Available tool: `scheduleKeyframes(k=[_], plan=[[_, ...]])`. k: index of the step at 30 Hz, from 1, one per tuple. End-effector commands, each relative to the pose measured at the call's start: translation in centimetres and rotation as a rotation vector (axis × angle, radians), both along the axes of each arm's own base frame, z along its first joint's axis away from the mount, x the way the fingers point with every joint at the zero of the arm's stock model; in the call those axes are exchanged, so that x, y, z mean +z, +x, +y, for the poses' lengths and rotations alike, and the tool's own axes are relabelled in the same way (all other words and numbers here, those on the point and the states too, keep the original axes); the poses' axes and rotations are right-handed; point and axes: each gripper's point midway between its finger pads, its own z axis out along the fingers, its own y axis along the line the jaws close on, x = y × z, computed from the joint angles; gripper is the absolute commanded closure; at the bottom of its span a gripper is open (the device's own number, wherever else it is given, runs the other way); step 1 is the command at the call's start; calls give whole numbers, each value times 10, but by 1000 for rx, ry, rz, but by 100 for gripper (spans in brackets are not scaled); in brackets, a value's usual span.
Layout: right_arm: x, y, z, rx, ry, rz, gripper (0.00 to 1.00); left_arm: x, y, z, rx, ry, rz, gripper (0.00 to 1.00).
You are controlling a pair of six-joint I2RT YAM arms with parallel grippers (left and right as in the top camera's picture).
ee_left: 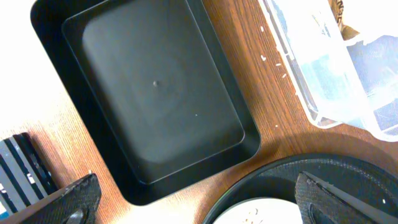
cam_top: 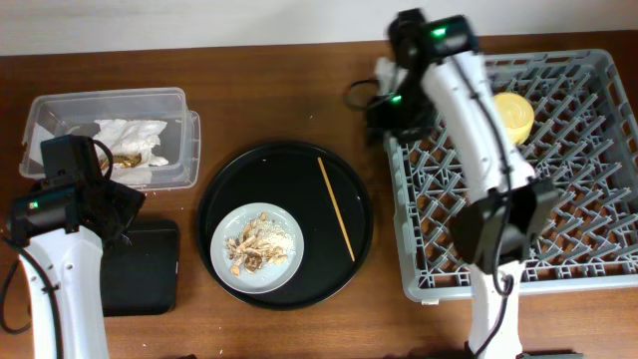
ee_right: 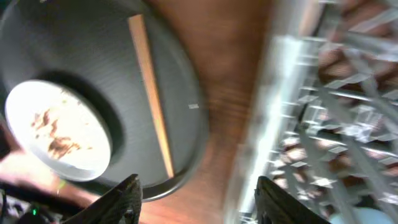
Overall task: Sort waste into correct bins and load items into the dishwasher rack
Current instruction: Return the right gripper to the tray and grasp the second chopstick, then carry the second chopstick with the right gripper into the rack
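One chopstick lies beside the plate on the round tray.

Robot-lab wooden table, dishwasher rack

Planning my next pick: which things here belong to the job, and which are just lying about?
Job: clear box with napkins, black rectangular tray, plate with scraps, chopstick, yellow bowl, rack.
Lying about: round black tray.

Scrap-laden grey plate lies beside what seems one chopstick.
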Motion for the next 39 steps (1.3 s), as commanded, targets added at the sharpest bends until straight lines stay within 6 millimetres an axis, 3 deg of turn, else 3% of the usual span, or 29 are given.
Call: scheduleKeyframes(k=[1, 3, 5, 9, 14, 17, 19, 21, 24, 25, 27, 30, 31, 33, 35, 37, 39], plan=[[-4, -14, 38, 46, -135, -72, 46, 2, -1, 2, -7, 11, -1, 1], [-37, -24, 67, 122, -206, -96, 50, 2, -1, 2, -7, 11, -1, 1], [-74, -29, 81, 132, -235, -101, 50, 2, -1, 2, -7, 11, -1, 1], [-119, -37, 91, 143, -187, -76, 58, 2, -1, 2, -7, 11, -1, 1], [-147, -36, 92, 141, -175, -98, 61, 2, -1, 2, -7, 11, -1, 1], [-162, -40, 89, 141, -176, -96, 68, 2, -1, 2, -7, 11, -1, 1], [-165, -43, 88, 142, -181, -86, 75, 2, -1, 2, -7, 11, -1, 1], [-165, -43, 87, 141, -182, -84, 94, 2, -1, 2, -7, 11, -1, 1], [-164, -48, 85, 143, -184, -58, 96, 2, -1, 2, -7, 11, -1, 1], [-160, -49, 83, 141, -189, -49, 96, 2, -1, 2, -7, 11, -1, 1], [-126, -40, 82, 121, -173, -43, 96, 2, -1, 2, -7, 11, -1, 1], [-26, 0, 65, 31, -100, -164, 96, 2, -1, 2, -7, 11, -1, 1], [11, 15, 48, 8, -76, -232, 96, 2, -1, 2, -7, 11, -1, 1], [51, 38, 9, -44, -64, -320, 96, 2, -1, 2, -7, 11, -1, 1], [57, 52, -36, -119, -80, -331, 96, 2, -1, 2, -7, 11, -1, 1], [50, 60, -66, -116, -103, -326, 96, 2, -1, 2, -7, 11, -1, 1], [41, 71, -82, -123, -114, -329, 96, 2, -1, 2, -7, 11, -1, 1]])
